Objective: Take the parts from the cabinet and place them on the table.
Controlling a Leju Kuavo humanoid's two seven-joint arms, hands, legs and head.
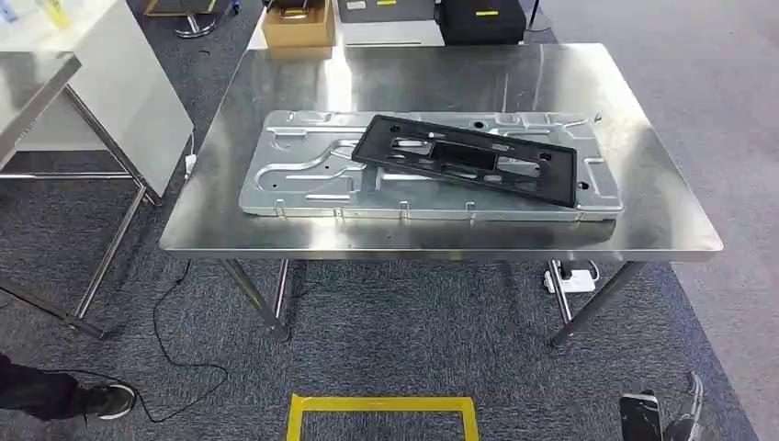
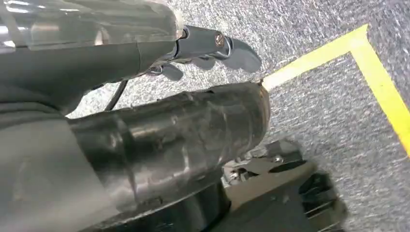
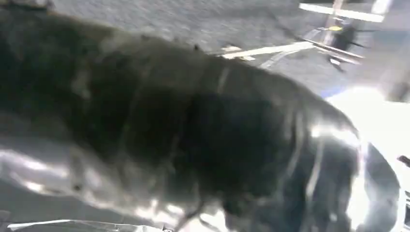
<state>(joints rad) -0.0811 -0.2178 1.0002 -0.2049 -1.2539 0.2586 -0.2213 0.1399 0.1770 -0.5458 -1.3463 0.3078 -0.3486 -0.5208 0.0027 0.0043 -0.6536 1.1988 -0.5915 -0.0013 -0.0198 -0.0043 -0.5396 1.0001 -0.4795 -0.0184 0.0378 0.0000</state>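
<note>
already both parts lie on the steel table (image 1: 643, 197): a large pressed metal panel (image 1: 303, 175) flat on the top, and a black rectangular frame (image 1: 468, 158) resting across it at a slant, its right end reaching toward the panel's right edge. judging by looks, the metal panel is stiff sheet, broad and thin, probably the heavier of the two, with stamped ribs and a turned-up rim that would give fingers a purchase; its bare faces look smooth and likely slippery, so the long edges are the sensible place to take hold, one hand at each end. the black frame looks like moulded plastic, lighter, with open windows through its middle (those slots would let fingers hook through), though its thin rails could flex if lifted from one end alone. the left hand (image 2: 208, 48) hangs low over the grey carpet by a yellow floor line (image 2: 382, 92), its dark fingers loosely curved and apart with nothing in them. the right hand (image 1: 684, 413) shows at the lower edge of the head view beside the robot's body, and whether it is spread or curled i cannot tell; the right wrist view is a dark blur.
</note>
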